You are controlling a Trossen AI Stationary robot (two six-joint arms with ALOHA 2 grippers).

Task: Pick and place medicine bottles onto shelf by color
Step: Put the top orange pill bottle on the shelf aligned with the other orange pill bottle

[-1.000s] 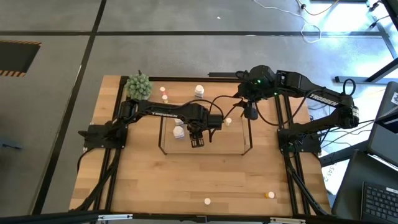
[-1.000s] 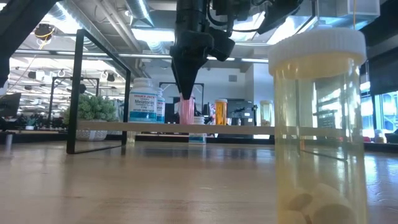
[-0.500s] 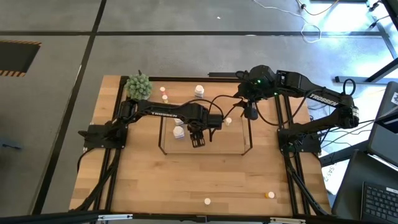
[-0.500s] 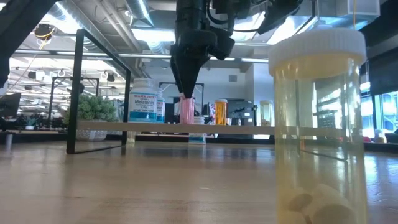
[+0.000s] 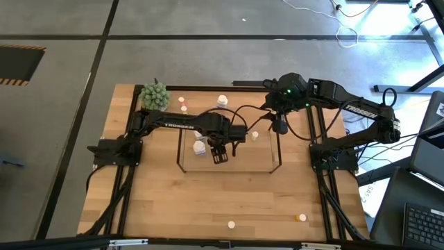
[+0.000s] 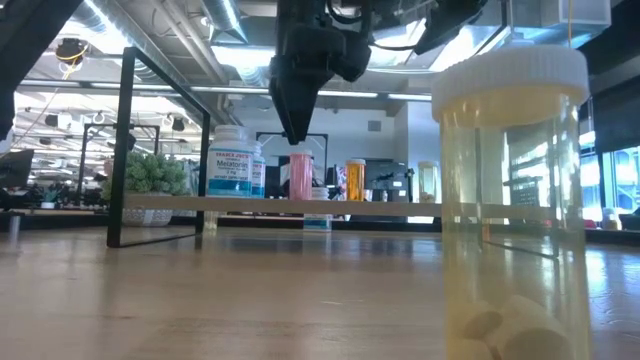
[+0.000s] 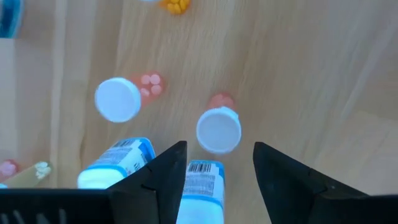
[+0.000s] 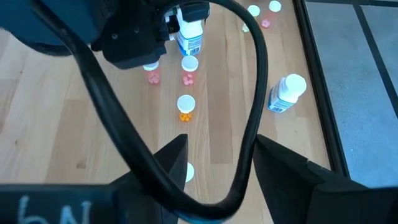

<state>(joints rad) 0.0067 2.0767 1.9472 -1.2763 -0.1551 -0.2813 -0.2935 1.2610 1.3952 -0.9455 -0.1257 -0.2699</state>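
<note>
Your left gripper (image 6: 296,130) hangs over the shelf (image 6: 128,205), just above a pink bottle (image 6: 300,177) that stands upright on the shelf board. Jaws released, clear of the cap, nothing in them. In the left wrist view the white cap of that pink bottle (image 7: 218,129) sits just ahead of the spread fingers (image 7: 166,176).

Your right gripper (image 5: 279,128) waits over the far right end of the shelf, jaws apart and holding nothing.

On the shelf, left of the pink bottle: a white bottle with blue label (image 6: 230,162). Right of it: an orange bottle (image 6: 355,180). Green plant (image 5: 155,96) at the table's far left corner. A cream bottle (image 6: 513,205) stands on the table right by the low camera. Two small bottles (image 5: 231,225) (image 5: 301,217) stand near your edge, well apart from the shelf
</note>
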